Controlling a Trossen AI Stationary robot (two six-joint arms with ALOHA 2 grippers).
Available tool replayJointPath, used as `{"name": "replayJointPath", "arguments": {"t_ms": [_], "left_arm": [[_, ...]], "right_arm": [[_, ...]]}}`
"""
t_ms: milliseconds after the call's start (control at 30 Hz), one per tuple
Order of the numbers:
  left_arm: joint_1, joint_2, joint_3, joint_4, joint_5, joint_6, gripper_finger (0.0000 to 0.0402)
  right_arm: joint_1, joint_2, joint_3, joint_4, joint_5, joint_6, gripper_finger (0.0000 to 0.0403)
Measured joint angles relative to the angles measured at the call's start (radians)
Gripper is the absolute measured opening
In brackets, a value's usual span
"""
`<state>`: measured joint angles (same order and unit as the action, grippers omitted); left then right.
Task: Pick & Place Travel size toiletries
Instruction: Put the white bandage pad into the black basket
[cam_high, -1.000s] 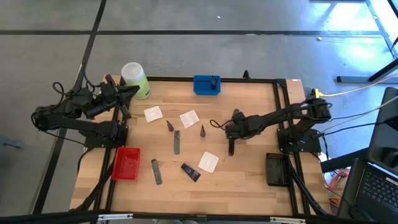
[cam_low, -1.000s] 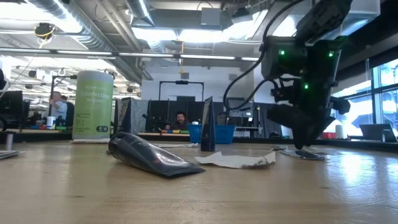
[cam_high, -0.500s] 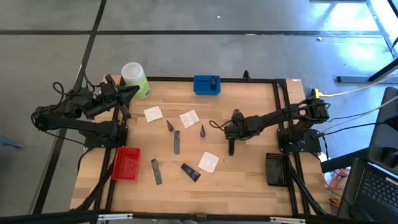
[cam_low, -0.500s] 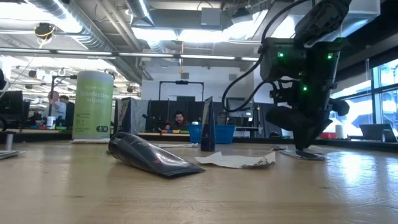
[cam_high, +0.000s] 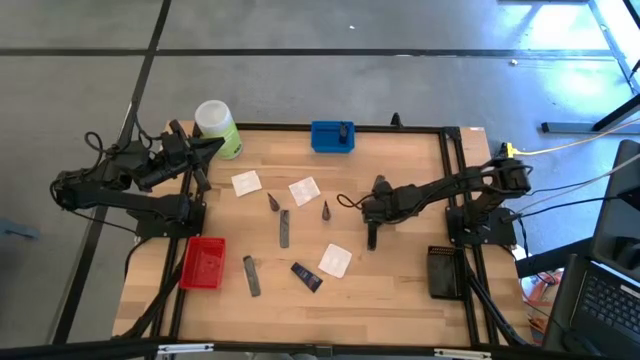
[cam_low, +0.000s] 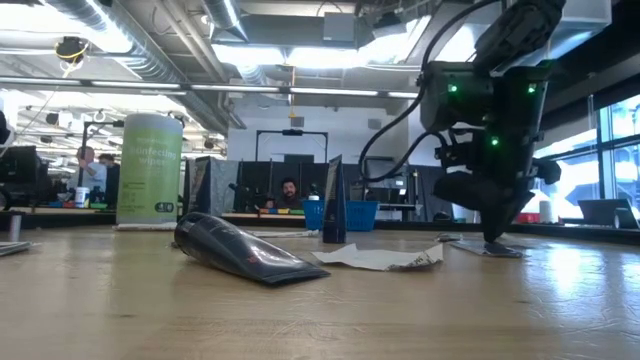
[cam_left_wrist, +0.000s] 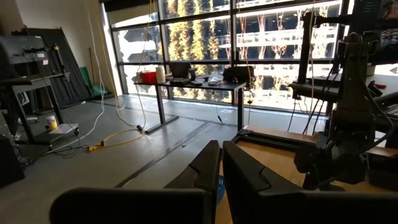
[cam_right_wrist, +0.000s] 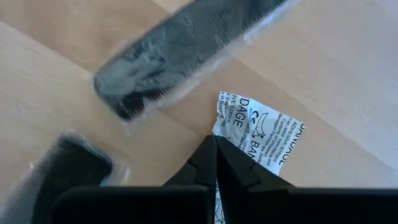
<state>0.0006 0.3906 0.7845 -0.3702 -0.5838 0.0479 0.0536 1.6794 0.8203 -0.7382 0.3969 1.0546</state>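
Observation:
The toiletries lie spread over the wooden table: white sachets (cam_high: 246, 182) (cam_high: 304, 190) (cam_high: 335, 260), two dark cones (cam_high: 273, 202) (cam_high: 325, 210), grey tubes (cam_high: 284, 228) (cam_high: 251, 276) and a navy tube (cam_high: 307, 277). My right gripper (cam_high: 372, 244) points down at the table, shut, just right of the nearest sachet (cam_right_wrist: 261, 140). In the low view a thin flat dark patch (cam_low: 485, 250) lies under its tips (cam_low: 492, 238). My left gripper (cam_high: 216, 147) waits slightly open in the air at the far left, beside the green bottle (cam_high: 217, 128). My right gripper comes from above, pointing down, with its shut tips at the table top. In the right wrist view the fingertips (cam_right_wrist: 208, 155) show against the printed sachet's edge (cam_right_wrist: 219, 121). I cannot tell whether they touch the sachet or the flat patch beneath them.
A blue tray (cam_high: 332, 136) stands at the far edge, a red tray (cam_high: 203, 262) at the near left and a black tray (cam_high: 444, 272) at the near right. A black frame rims the table. Bare wood shows between the right gripper and the right rail.
My right gripper has shut its fingers while staying in place with its tips at the table. The toiletries lie where they were.

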Motion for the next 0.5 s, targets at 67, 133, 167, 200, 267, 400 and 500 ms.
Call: {"name": "replayJointPath", "arguments": {"t_ms": [67,133,167,200,267,400,500], "left_arm": [[0.000,0.000,0.000,0.000,0.000,0.000,0.0015],[0.000,0.000,0.000,0.000,0.000,0.000,0.0015],[0.000,0.000,0.000,0.000,0.000,0.000,0.0015],[0.000,0.000,0.000,0.000,0.000,0.000,0.0015],[0.000,0.000,0.000,0.000,0.000,0.000,0.0015],[0.000,0.000,0.000,0.000,0.000,0.000,0.0015],[0.000,0.000,0.000,0.000,0.000,0.000,0.0015]], "right_arm": [[0.001,-0.021,-0.001,-0.005,-0.009,-0.017,0.0004],[0.001,-0.045,-0.001,-0.013,-0.010,-0.020,0.0004],[0.001,-0.057,-0.001,-0.023,-0.010,-0.020,0.0004],[0.003,-0.070,-0.001,-0.027,-0.012,-0.023,0.0003],[0.009,-0.099,-0.001,-0.027,-0.016,-0.030,0.0003],[0.037,-0.155,-0.001,-0.025,-0.046,-0.046,0.0002],[0.065,-0.195,0.000,-0.028,-0.076,-0.051,0.0002]]}}
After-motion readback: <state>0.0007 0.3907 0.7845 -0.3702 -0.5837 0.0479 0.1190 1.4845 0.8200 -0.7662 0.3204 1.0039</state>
